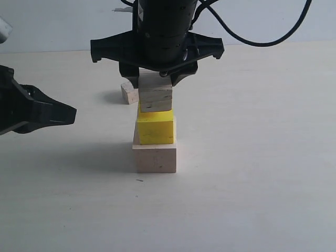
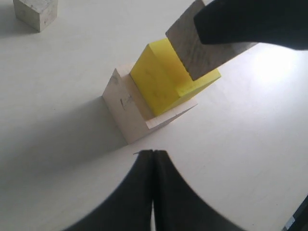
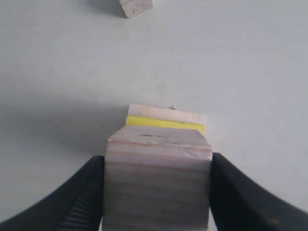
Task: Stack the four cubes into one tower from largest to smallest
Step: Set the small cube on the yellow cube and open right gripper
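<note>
Outside: right gripper [image 1: 156, 82] clamping tan layered cube [image 1: 156, 94] at top of yellow cube [image 1: 155, 128], pale pinkish cube [image 1: 155, 157] beneath, open counter [image 1: 262, 168] either side. Left wrist: left gripper [image 2: 153, 161] pinched shut, apart from pale pinkish cube's near edge; greyish-beige cube [image 2: 34, 12] well apart. Right wrist: pads [image 3: 84, 192] against both tan sides.

A pale tabletop [image 1: 252, 199] bearing one small dark speck [image 1: 140, 180] meets a plain light wall [image 1: 52, 26].

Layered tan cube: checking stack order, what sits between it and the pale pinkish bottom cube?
The yellow cube, resting on the pale pinkish cube under the layered tan cube; the exterior view shows it.
</note>
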Action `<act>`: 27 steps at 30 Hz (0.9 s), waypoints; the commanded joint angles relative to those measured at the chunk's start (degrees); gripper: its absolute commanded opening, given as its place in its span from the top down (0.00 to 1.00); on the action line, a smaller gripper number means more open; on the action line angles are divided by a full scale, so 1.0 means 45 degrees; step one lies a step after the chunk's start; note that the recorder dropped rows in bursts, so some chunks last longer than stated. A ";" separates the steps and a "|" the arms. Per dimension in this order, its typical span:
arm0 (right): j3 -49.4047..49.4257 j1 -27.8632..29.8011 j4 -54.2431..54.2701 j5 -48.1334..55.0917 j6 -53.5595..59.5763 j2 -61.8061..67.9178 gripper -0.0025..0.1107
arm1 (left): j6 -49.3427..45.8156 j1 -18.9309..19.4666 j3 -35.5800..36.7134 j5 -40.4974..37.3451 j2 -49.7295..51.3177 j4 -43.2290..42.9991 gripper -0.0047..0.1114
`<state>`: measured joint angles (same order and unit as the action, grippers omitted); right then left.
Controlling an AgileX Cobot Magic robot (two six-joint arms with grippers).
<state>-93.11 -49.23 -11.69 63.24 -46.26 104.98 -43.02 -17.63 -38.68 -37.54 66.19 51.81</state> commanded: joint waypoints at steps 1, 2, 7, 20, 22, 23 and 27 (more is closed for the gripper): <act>-0.0096 -0.0009 -0.0044 -0.0142 -0.0077 -0.0028 0.98 | 0.0033 -0.0046 0.0008 -0.0094 -0.0069 0.0177 0.96; -0.0096 -0.0009 -0.0001 -0.0142 -0.0077 -0.0028 0.98 | 0.0033 -0.0046 0.0008 -0.0094 -0.0069 0.0177 0.96; -0.0096 -0.0009 0.0028 -0.0142 -0.0077 -0.0028 0.98 | 0.0033 -0.0046 0.0008 -0.0094 -0.0069 0.0177 0.96; -0.0096 -0.0009 0.0181 -0.0283 -0.0077 0.0261 0.98 | 0.0033 -0.0046 0.0008 -0.0094 -0.0069 0.0177 0.96; -0.0096 -0.0009 0.0181 -0.0410 -0.0077 0.0207 0.98 | 0.0033 -0.0046 0.0008 -0.0094 -0.0069 0.0177 0.96; -0.0096 -0.0009 0.0181 -0.0437 -0.0077 0.0178 0.98 | 0.0033 -0.0046 0.0008 -0.0094 -0.0069 0.0177 0.96; -0.0119 -0.0009 0.0158 -0.0171 -0.0077 0.0180 0.98 | 0.0007 -0.0046 0.0008 -0.0094 -0.0069 0.0177 0.96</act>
<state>-93.21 -49.23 -10.49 62.24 -46.26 106.26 -43.02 -17.63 -38.68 -37.54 66.19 52.26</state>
